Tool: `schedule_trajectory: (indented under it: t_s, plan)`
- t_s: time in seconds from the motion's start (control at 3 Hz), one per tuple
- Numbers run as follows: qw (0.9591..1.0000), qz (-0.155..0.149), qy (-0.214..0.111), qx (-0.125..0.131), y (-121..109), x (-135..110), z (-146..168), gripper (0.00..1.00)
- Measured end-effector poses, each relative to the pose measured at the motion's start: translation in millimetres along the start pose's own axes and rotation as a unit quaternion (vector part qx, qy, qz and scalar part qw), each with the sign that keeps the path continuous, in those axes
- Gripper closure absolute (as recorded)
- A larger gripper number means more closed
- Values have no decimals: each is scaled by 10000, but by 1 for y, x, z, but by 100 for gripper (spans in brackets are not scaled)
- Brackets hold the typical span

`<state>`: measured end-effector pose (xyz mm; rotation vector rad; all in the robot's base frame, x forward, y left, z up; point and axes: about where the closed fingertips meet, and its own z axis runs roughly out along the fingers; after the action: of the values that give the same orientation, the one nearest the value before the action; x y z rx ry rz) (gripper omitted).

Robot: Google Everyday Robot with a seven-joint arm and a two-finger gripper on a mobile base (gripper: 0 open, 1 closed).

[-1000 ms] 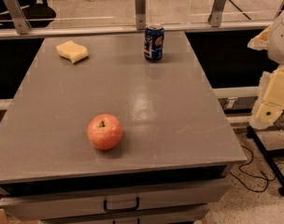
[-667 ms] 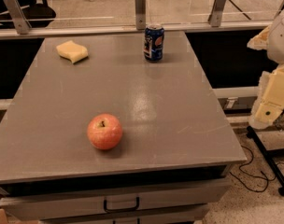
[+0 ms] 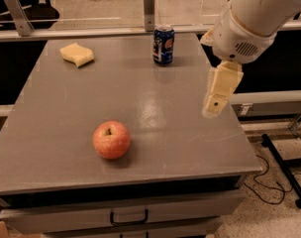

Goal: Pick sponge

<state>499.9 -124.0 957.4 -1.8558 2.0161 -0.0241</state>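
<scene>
- Sponge point(image 3: 77, 54): lies flat near the far left corner of the table point(image 3: 180, 133).
- Can point(image 3: 163, 45): upright at the far edge.
- Apple point(image 3: 111, 140): near front, well apart from the sponge.
- Tool point(image 3: 215, 105): hangs over the table's right side; fully open.

The gripper point(image 3: 213, 109) hangs over the right edge of the surface point(image 3: 66, 148), and the arm point(image 3: 259, 19) above it runs out of frame at the top and right. The can point(image 3: 163, 44) at the far side: lettering too small to read. The lower drawer point(image 3: 116, 230) is cut by the bottom edge. Far left, a dark shape, perhaps a chair point(image 3: 34, 11), is clipped at the top. On the right floor, a black stand point(image 3: 284, 167) leaves at the edge.
</scene>
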Motion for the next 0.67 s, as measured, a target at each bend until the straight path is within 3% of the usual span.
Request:
schedule_trajectory:
  t_s: [0.33, 0.67]
  plan:
    - [9968, -612, -507, 8, -20, -79, 24, 0]
    - [9968, -612, -508, 8, -20, -79, 24, 0]
